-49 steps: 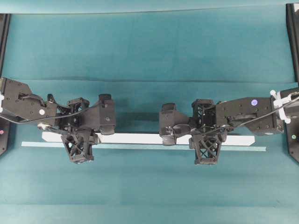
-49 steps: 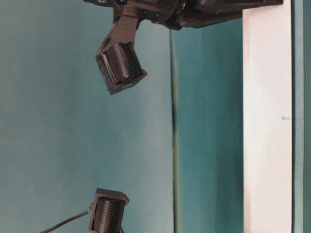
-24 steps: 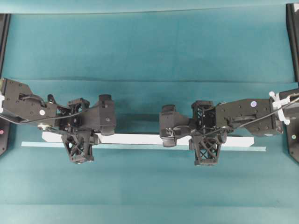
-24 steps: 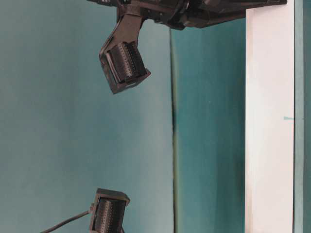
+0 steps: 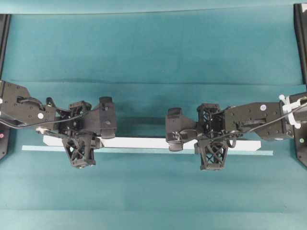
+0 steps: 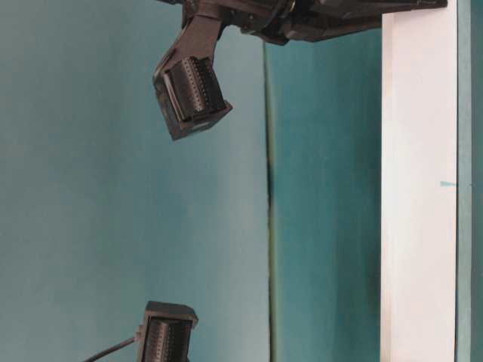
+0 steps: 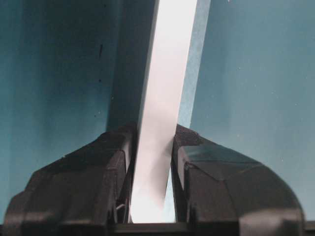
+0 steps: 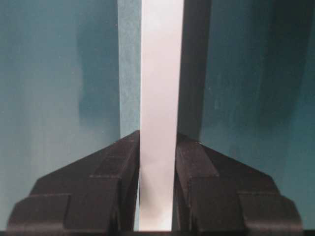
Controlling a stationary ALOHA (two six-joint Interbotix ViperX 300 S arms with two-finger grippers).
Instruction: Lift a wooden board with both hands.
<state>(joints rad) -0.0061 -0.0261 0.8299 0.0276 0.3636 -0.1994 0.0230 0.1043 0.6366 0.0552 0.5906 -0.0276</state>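
**Two-armed grasp on the board, no lift under way**

The wooden board point(image 5: 144, 142) lies lengthwise across the middle of the overhead view, a flat white plank with angled ends, parallel to a thinner pale teal strip point(image 5: 144, 151) that runs just beside its near edge. In both wrist views a dark shadow falls on the teal table cover point(image 5: 153, 48) alongside the board, and the strip shows separately next to it; the board is resting on the surface. The left gripper point(image 7: 152, 162) has its jaws closed on the board's two long edges near the left end, with both fingers pressed against the wood. The right gripper point(image 8: 157, 157) clamps the plank in the same way, right of the middle. Judged from this, reaching and grasping are done; what remains is to let go of the board and draw the grippers away.
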